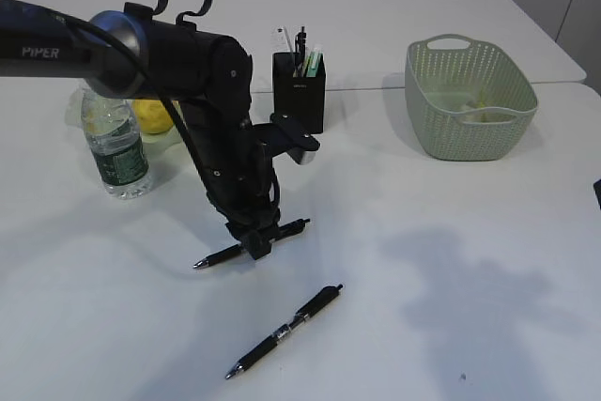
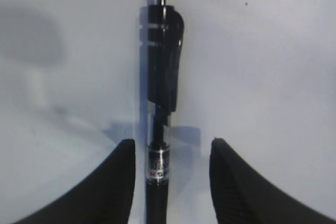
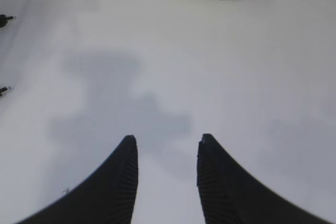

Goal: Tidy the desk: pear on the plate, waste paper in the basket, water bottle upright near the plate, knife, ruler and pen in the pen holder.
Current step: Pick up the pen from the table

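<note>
Left gripper (image 1: pixel 252 243), jaws apart, straddles a pen (image 1: pixel 246 246) on the table; behind it the holder (image 1: pixel 299 91) carries pens and the basket (image 1: pixel 470 100) holds yellow scraps (image 1: pixel 485 110). Right gripper (image 3: pixel 167 153) hangs open.

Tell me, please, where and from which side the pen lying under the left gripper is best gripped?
Grip the pen across its barrel near the middle, coming straight down from above. It lies flat on the table, slim and long, so only its two sides are free. The left gripper already straddles it, open, its fingers crosswise to the barrel.
</note>
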